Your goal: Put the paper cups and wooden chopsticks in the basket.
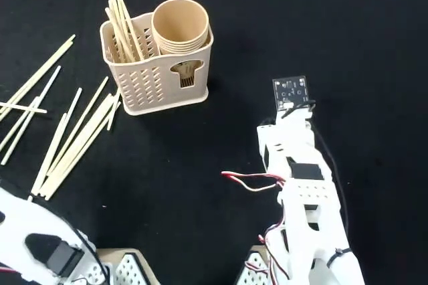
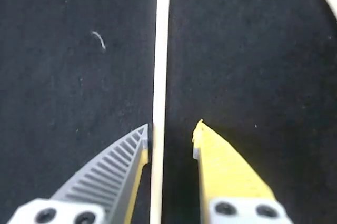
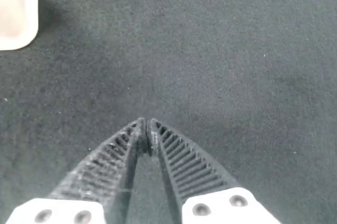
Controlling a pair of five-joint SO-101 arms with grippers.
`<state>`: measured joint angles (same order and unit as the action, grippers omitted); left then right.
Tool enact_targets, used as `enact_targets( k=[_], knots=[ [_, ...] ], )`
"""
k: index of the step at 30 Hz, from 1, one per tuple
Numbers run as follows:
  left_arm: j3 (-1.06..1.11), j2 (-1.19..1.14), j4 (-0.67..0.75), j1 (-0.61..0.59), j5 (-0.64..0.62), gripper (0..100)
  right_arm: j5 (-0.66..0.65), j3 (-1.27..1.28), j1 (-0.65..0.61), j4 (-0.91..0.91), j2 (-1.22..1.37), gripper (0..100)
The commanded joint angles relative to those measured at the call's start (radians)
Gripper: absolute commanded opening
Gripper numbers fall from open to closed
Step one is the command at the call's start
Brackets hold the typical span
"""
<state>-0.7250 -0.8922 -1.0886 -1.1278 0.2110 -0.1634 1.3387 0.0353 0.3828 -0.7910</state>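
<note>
Loose wooden chopsticks (image 1: 77, 139) lie scattered on the black bench (image 1: 174, 184) at far left. Left tool (image 2: 172, 128) has its fingers spread, with one chopstick (image 2: 160, 50) lying flat between them against the grey finger, not clamped. Basket (image 1: 150, 87) stands upright left of centre, with standing chopsticks (image 1: 124, 27) inside beside the stacked paper cups (image 1: 179, 21). Right tool (image 3: 147, 123) is right of the basket, fingertips pressed together, holding nothing, over bare bench.
</note>
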Motion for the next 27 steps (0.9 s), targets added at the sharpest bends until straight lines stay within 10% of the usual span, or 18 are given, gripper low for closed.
enact_targets(
  k=[1, 14, 27],
  knots=[
    [-0.334, -0.161, -0.130, -0.010, 0.014, 15, -0.011, -0.012, -0.005, -0.012, -0.022, 1.3],
    [-0.949, -0.566, -0.379, -0.036, 0.008, 4, -0.011, -0.012, -0.005, -0.012, -0.022, 1.3],
    [-0.938, -0.256, -0.675, 0.056, -0.038, 3, -0.011, -0.012, -0.005, -0.012, -0.022, 1.3]
  ],
)
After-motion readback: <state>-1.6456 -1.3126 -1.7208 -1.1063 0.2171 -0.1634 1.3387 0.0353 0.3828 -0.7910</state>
